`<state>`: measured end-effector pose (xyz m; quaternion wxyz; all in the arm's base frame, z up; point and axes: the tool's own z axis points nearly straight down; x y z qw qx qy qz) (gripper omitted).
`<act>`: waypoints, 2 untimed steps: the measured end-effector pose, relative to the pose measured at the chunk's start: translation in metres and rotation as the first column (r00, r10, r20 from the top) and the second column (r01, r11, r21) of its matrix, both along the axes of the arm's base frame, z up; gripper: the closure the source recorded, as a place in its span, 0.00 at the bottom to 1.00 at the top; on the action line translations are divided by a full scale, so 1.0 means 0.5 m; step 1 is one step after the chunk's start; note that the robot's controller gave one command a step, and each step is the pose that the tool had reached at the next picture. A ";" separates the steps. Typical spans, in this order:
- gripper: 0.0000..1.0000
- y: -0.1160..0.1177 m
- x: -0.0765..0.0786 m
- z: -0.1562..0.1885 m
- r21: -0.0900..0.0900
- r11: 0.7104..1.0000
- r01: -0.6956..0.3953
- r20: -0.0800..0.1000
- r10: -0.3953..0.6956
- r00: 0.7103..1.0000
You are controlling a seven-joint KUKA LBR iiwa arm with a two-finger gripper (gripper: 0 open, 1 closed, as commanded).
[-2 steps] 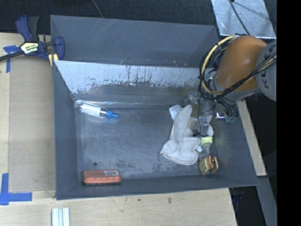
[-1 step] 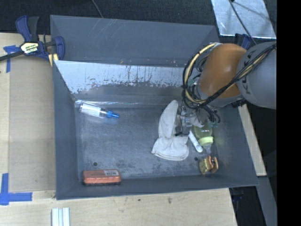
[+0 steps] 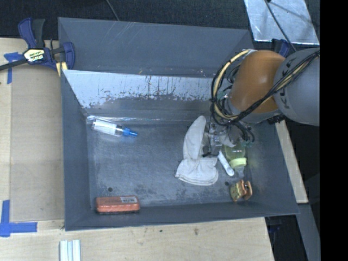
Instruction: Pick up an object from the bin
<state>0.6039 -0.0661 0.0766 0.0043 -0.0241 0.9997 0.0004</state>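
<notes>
The gripper point(image 3: 212, 145) stood low in the right half of the bin point(image 3: 152, 165), at the right edge of a crumpled white cloth point(image 3: 194, 159). How far it was open, and whether it had hold of anything, could not be told. Just beside it, toward the bin's right wall, lay a yellow-green item point(image 3: 237, 159) and a small white tube point(image 3: 225, 166). A brown-gold object point(image 3: 241, 190) lay near the lower right corner. A bagged syringe point(image 3: 111, 128) lay toward the upper left, and a reddish bar point(image 3: 117, 204) at the lower left corner.
</notes>
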 end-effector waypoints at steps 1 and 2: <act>1.00 0.004 -0.008 0.098 0.000 1.000 0.014 -0.012 -0.014 1.000; 1.00 -0.010 -0.043 0.138 -0.002 1.000 -0.027 0.003 0.027 1.000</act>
